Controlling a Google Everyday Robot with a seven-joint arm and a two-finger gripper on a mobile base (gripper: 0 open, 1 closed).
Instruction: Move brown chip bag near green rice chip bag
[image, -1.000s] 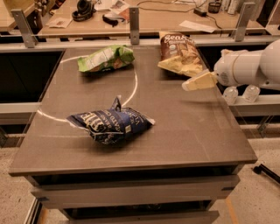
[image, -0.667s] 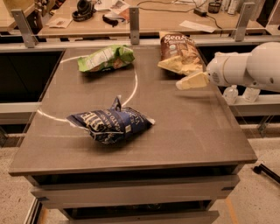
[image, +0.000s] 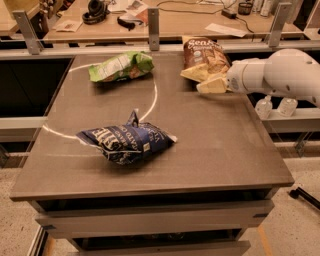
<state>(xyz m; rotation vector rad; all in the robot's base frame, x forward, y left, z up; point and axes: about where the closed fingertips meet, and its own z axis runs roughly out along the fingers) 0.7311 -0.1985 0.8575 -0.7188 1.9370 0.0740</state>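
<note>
The brown chip bag (image: 204, 54) lies at the back right of the table, dark brown top facing away, pale yellow lower half toward me. The green rice chip bag (image: 120, 67) lies at the back left, about a bag's length from it. My gripper (image: 210, 85), pale yellow at the end of the white arm (image: 280, 74), reaches in from the right. It sits right at the brown bag's near lower edge, low over the table. I cannot tell whether it touches the bag.
A dark blue chip bag (image: 126, 143) lies in the front middle of the grey table (image: 225, 145). Two small white bottles (image: 275, 107) stand on a ledge off the right edge. A desk with headphones (image: 95, 10) and papers runs behind the table.
My gripper and arm have moved left and toward the back, closing in on the brown bag's lower edge. The three bags have not moved.
</note>
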